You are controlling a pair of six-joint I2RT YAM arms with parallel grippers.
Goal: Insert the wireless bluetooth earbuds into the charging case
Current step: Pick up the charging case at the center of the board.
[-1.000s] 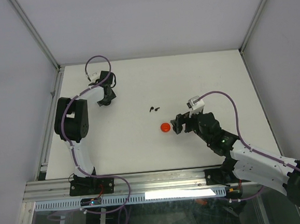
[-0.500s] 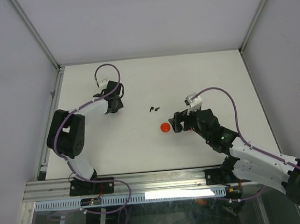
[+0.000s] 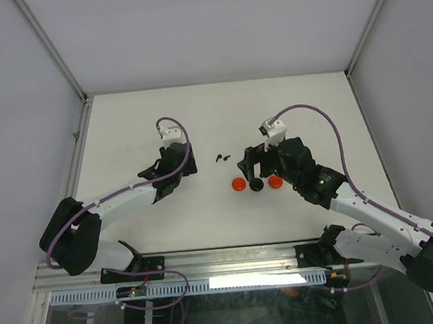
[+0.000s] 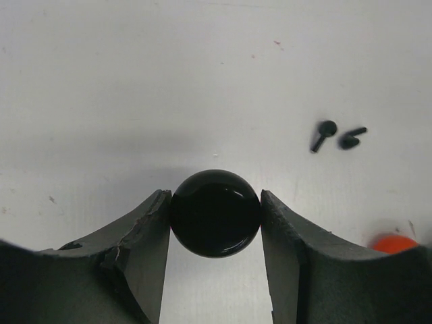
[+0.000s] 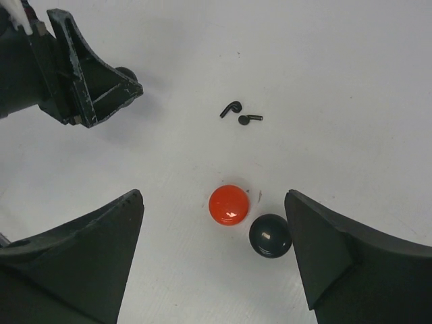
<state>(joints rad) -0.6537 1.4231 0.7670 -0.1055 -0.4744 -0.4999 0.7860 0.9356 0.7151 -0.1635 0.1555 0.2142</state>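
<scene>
Two tiny black earbuds (image 3: 222, 158) lie side by side on the white table, also seen in the left wrist view (image 4: 324, 133) and the right wrist view (image 5: 231, 108). My left gripper (image 4: 216, 223) (image 3: 185, 164) is shut on a glossy round black disc (image 4: 216, 212), left of the earbuds. My right gripper (image 5: 212, 202) (image 3: 256, 165) hangs open above a red disc (image 5: 228, 204) and a black disc (image 5: 270, 235), touching neither. I cannot tell which round disc is the charging case. No red earbuds show.
A second red disc (image 3: 276, 180) lies right of the black disc (image 3: 256, 184) and the first red one (image 3: 238, 183). The left gripper's fingers (image 5: 88, 88) show at the top left of the right wrist view. Walls stand at the table's back and sides.
My left arm has swung from the back left toward the middle with the black disc. My right gripper has drawn back, and a black and a second red disc now show below it.
</scene>
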